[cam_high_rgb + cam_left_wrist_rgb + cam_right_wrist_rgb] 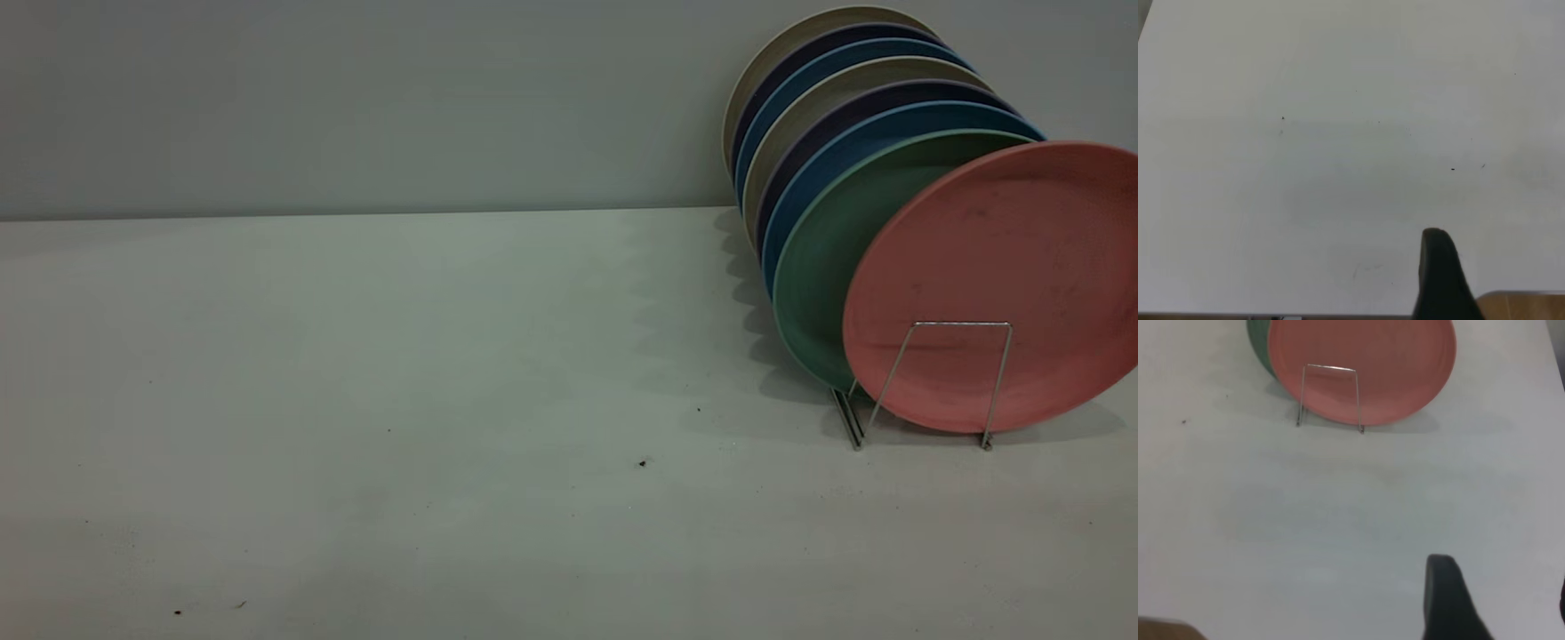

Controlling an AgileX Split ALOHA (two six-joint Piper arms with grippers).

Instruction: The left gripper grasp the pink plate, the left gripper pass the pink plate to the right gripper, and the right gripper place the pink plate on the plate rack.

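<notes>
1. From my remote station, the exterior view shows the pink plate [1005,284] standing on edge in the plate rack [942,382], at the right side of the white table [400,400]. It is the frontmost plate of the row, and it leans back against the green plate [822,267] just behind it.
2. The front wire loop of the rack crosses the lower face of the pink plate; the loop is shorter than the plate. The plate's lower edge sits close to the loop's feet on the table.
3. Behind the green plate I count more plates in the same row: blue, dark purple and beige rims, overlapping one another toward the grey wall [356,98].
4. Neither arm appears in the exterior view.
5. In the left wrist view, I see one black finger of the left gripper [1441,280] above bare table. The other finger is out of frame, but the jaws are open. Nothing is seen in its hold.
6. In the right wrist view, one black finger of the right gripper [1451,600] hangs over the table, well apart from the pink plate [1371,360] and the rack [1330,395], which it faces. How far its jaws are open I cannot tell; no object shows between its fingers.
7. A few dark specks lie on the table surface.
</notes>
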